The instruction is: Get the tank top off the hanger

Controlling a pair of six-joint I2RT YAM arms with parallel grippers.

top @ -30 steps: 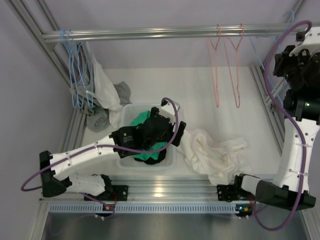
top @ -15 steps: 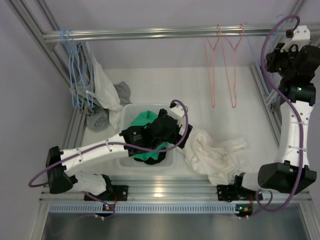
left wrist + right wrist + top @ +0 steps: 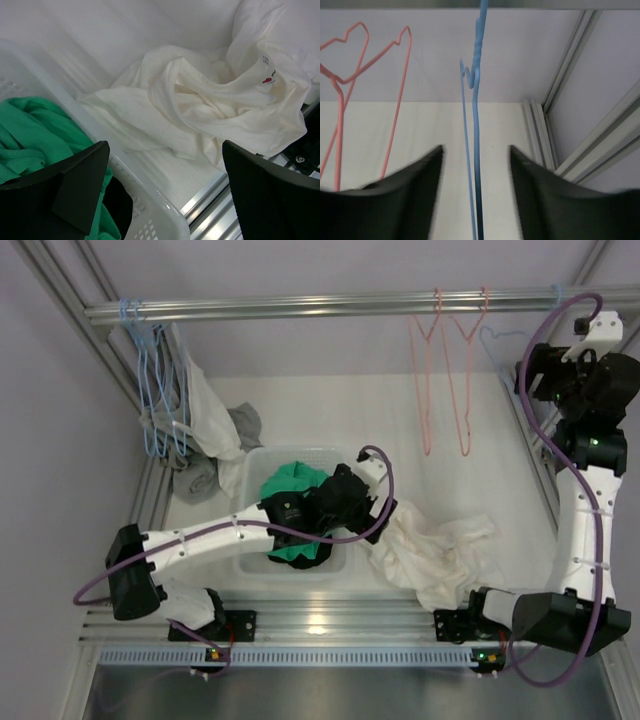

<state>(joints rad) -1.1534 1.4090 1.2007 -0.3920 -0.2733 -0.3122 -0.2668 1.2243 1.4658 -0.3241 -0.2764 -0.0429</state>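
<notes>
On my bench (image 3: 330, 410) a clear bin (image 3: 255, 455) holds green cloth (image 3: 288, 483). Two pink hangers (image 3: 396, 100) hang on the rail (image 3: 300, 308). At the left lies what may be a grey sweatshirt (image 3: 243, 425).

Robot lab test cell.
Bare aluminium frame (image 3: 330, 618) around a white desk (image 3: 340, 410); hanging rail (image 3: 300, 306) at 12 o'clock, robot arm bases (image 3: 458, 624) at 6 o'clock.

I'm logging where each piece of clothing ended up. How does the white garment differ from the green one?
The white garment lies on the table, right of the bin; the green garment lies inside the bin. The white garment is spread out in loose folds; the green garment is bunched up, with the left arm partly over it. Both are crumpled and on no hanger.
</notes>
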